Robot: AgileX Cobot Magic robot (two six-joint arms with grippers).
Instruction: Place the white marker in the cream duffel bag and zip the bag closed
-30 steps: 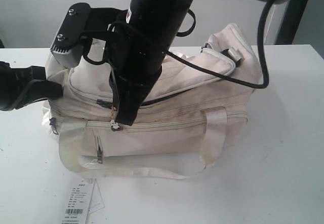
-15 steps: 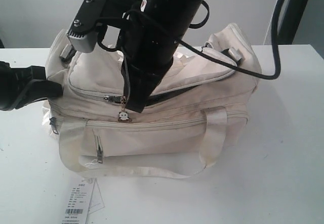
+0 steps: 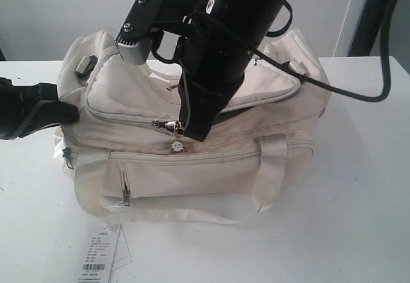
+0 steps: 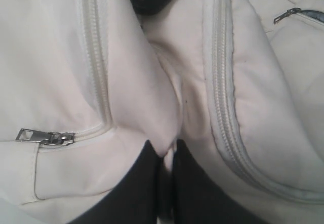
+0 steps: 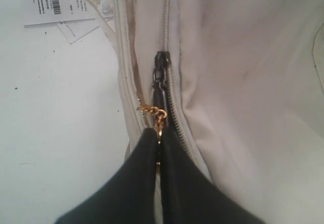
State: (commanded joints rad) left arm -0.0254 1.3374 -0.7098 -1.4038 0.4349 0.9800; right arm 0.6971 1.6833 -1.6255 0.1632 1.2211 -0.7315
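Two black grippers work on a large soft cream fabric duffel bag (image 3: 211, 168), which sits on a white table (image 3: 359, 219). On the bag's top zipper, the right gripper (image 5: 158, 133) has its fingers pressed together on the gold chain (image 5: 152, 111) of a dark metal zipper slider (image 5: 161, 74). A small pale charm (image 3: 176, 146) dangles just below. At one end of the bag, the left gripper (image 4: 167, 150) is pinched tight on a fold of cream fabric between two zipper lines. Past the slider, a dark gap parts the zipper. A white paper tag with a barcode (image 3: 99, 257) lies beside the bag's lower front corner.
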